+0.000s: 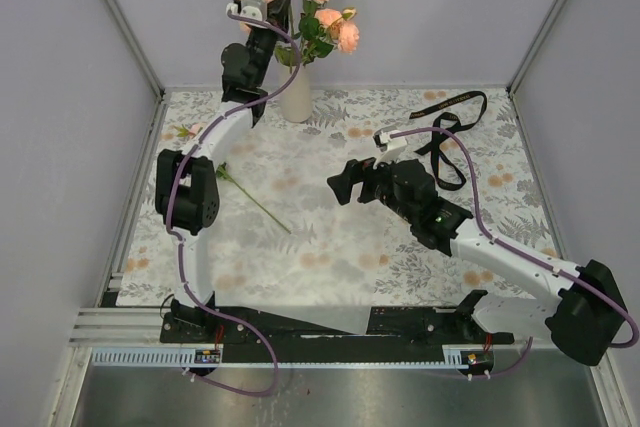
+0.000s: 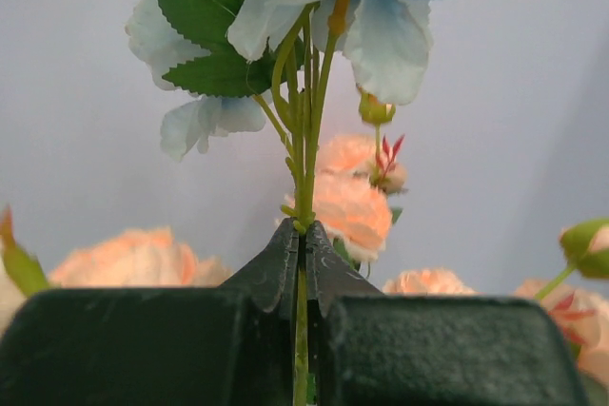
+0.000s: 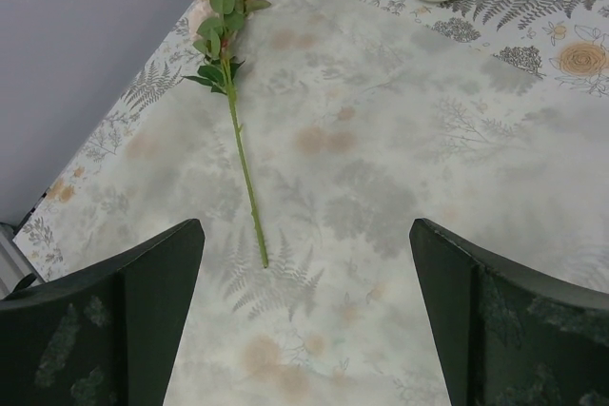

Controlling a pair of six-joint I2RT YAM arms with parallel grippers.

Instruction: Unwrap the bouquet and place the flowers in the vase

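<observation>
Right gripper point(image 3: 304, 320): jaws spread wide, empty, over bench point(image 1: 330, 237) ctr. Left gripper point(image 2: 303, 254): jaws clenched on blue flower stem point(image 2: 304, 140), by vase point(image 1: 296, 97) w/ roses point(image 1: 335, 22), far edge. Loose rose point(image 3: 243, 154) lies nr left edge.

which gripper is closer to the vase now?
Left. Left gripper is just above the vase, shut on the blue flower stem; right gripper hangs open over the table, farther off.
</observation>
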